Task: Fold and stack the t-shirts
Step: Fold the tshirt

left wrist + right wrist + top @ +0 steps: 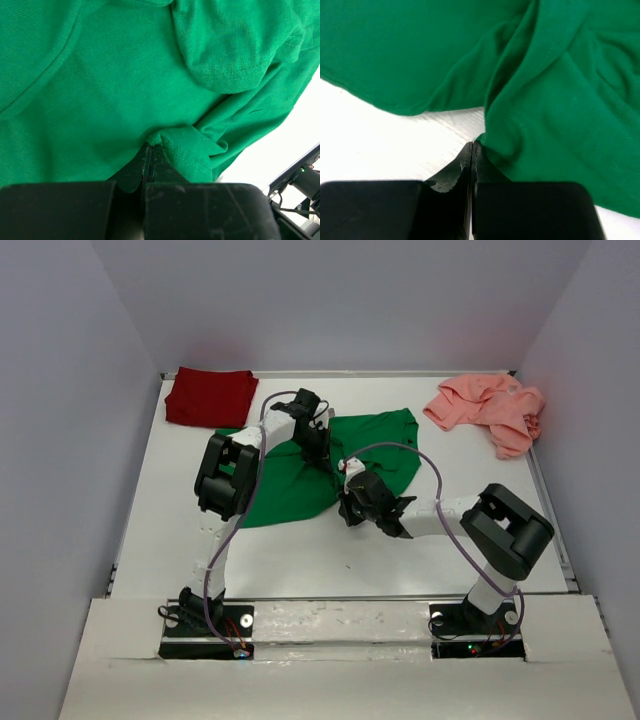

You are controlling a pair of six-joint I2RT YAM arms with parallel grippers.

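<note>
The bright green t-shirt [286, 490] lies rumpled in the middle of the white table [170, 530]. My left gripper [320, 448] is over its middle, shut on a hemmed fold of the green cloth [190, 150]; the jaws stand closed [151, 146]. My right gripper [349, 504] is at the shirt's near right edge, shut on a bunched edge of the green cloth [555, 110], with creases running out from the closed tips [473, 144]. The dark red t-shirt [210, 396] lies folded at the back left. The salmon pink t-shirt [488, 408] lies crumpled at the back right.
Grey walls close the table on three sides. Both arm bases stand at the near edge, with a purple cable [225, 550] looping along the left arm. Bare table [380, 135] shows to the left of the right gripper.
</note>
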